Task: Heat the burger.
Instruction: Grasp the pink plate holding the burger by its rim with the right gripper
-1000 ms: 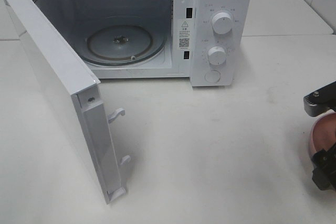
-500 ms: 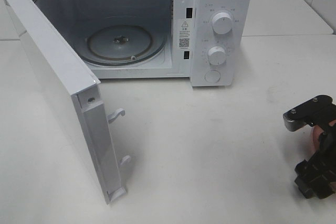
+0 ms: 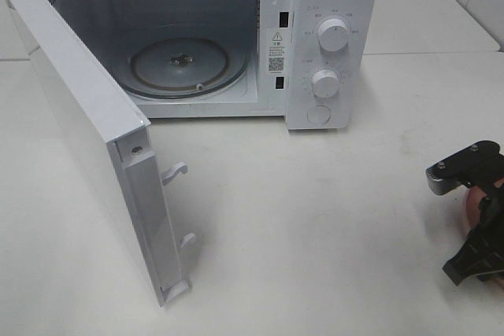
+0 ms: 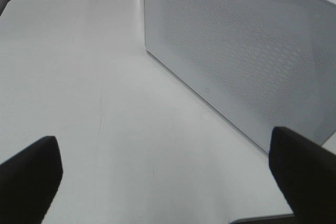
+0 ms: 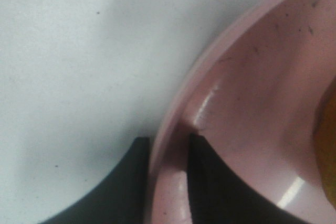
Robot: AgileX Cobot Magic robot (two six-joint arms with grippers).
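Note:
The burger shows only as a golden sliver (image 5: 329, 145) at the edge of the right wrist view, on a pink plate (image 5: 252, 87). In the high view a small part of the plate (image 3: 471, 204) shows at the far right table edge, mostly hidden by my right gripper (image 3: 477, 218). In the right wrist view the right gripper (image 5: 168, 148) has one finger outside and one inside the plate's rim, shut on it. My left gripper (image 4: 168, 182) is open and empty over bare table, outside the high view.
The white microwave (image 3: 331, 5) stands at the back with its door (image 3: 79, 131) swung wide open to the left and a glass turntable (image 3: 181, 64) inside. The door's outer face (image 4: 247, 51) is close ahead of the left gripper.
My right gripper came in from the right edge and lowered over the pink plate, its fingers now astride the rim. The left arm and microwave have not moved.

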